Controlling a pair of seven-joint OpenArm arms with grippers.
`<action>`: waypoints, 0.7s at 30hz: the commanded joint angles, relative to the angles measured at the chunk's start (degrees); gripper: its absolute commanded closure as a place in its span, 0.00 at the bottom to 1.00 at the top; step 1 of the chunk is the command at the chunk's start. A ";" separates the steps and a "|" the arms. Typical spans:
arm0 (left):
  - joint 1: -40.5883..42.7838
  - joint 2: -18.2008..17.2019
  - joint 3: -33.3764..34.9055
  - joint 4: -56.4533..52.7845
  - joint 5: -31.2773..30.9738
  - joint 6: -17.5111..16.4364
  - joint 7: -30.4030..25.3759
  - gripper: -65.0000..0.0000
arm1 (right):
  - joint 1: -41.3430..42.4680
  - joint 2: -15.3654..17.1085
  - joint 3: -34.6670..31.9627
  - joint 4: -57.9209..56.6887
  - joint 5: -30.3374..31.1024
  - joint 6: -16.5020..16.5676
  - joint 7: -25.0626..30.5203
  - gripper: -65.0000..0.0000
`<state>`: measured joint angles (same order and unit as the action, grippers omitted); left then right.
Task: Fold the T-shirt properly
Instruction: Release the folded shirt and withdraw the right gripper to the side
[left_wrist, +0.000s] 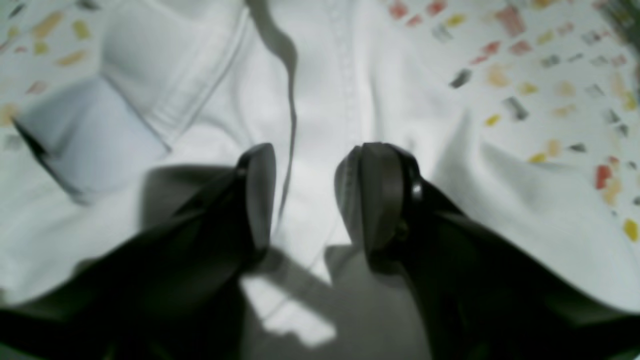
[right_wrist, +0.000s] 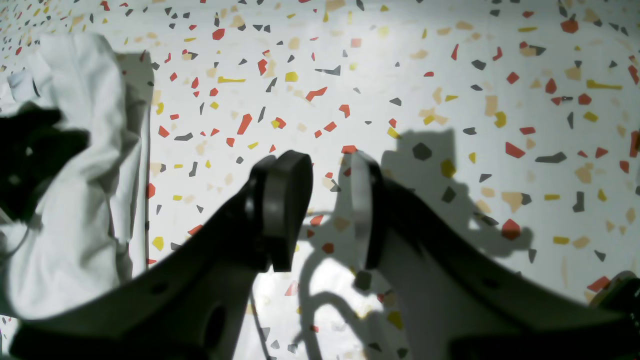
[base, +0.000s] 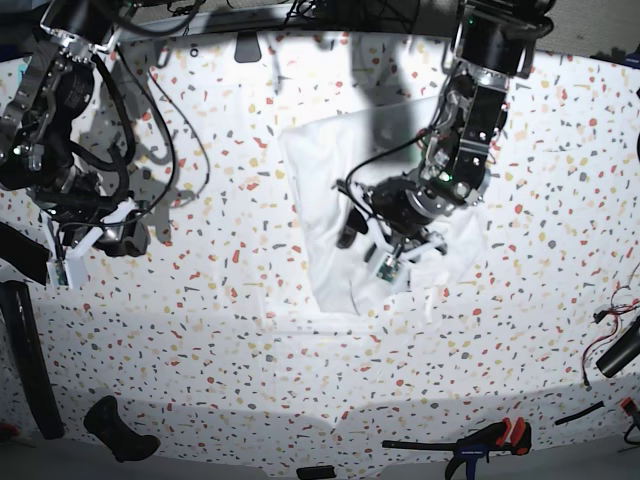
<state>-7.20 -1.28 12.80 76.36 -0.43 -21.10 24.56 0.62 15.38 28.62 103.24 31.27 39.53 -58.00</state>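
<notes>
Your T-shirt (base: 330, 200): thin white cloth, rumpled, mid speckled tabletop (base: 200, 330). Left end effector (left_wrist: 305, 195) spread over it; right end effector (right_wrist: 330, 210) parted, empty.

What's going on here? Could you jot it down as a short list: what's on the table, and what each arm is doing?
Surface: speckled table
Main item: white T-shirt, partly folded, lying mid-table
Left gripper: open, poised over the shirt's cloth, nothing held
Right gripper: open, above bare table beside the shirt, nothing held
Other items: clamp with red and blue handles at the near edge
Fold state: not finished
</notes>
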 joint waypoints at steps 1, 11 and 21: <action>-2.10 -0.09 -0.22 3.56 -1.14 0.52 -1.05 0.59 | 0.79 0.81 0.24 1.03 0.70 0.47 1.18 0.71; -3.32 -0.72 -0.83 18.18 -4.39 1.07 7.37 0.59 | 0.76 0.81 0.24 1.03 0.70 0.47 0.87 0.71; -3.30 -5.25 -0.79 18.18 21.46 33.59 10.27 0.65 | 0.79 0.79 0.24 1.03 0.70 0.47 0.72 0.71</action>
<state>-9.21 -6.72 12.03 93.30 20.43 11.66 36.27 0.62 15.40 28.62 103.24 31.27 39.53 -58.22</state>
